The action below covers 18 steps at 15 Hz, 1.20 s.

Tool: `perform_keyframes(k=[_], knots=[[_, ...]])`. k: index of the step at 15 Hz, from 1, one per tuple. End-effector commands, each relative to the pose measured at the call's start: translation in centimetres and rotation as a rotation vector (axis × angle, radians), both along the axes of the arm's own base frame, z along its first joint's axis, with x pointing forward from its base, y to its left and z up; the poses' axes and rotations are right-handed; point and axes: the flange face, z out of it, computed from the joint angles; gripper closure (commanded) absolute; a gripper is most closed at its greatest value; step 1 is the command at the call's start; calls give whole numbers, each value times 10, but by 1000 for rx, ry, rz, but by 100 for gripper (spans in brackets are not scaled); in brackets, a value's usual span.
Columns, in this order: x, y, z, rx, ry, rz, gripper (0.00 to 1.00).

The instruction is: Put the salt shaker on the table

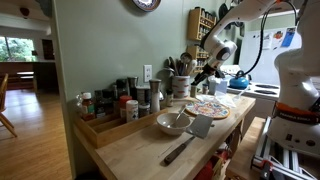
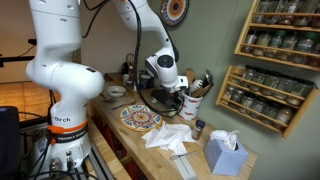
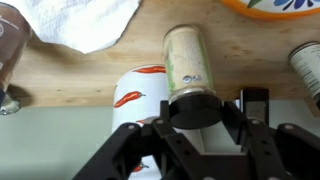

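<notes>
Tool (image 3: 192, 112) clamped narrow on the salt shaker (image 3: 188, 60), gripping at its dark cap. Shaker hangs over the wooden table (image 3: 70, 75), beside a chili-print mug (image 3: 135, 95) and white cloth (image 3: 85, 20). Grasp looks done; set-down and release remain.

Room as I view it: sage-green painted wall (image 1: 100, 50) with open wooden spice shelves (image 2: 272, 35) mounted at right; far left, a honey-coloured wooden plank floor (image 1: 35, 135) leads toward a daylit glass window (image 1: 12, 48).
</notes>
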Motion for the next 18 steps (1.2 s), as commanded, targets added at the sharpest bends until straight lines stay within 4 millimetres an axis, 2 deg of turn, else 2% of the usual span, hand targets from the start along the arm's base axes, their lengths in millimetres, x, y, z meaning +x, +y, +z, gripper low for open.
perform_keyframes(k=[1,5,9,10,11,14,18], knots=[[14,-7,-19,12,-8,2,69],[20,-11,-38,6,-15,-4,69],[29,-13,-43,4,-41,-11,69],[30,-14,-43,0,-48,-12,19],[30,-15,-43,-1,-46,-13,19],[24,-19,-46,-12,-16,0,1],[10,-25,-46,-4,28,48,0]])
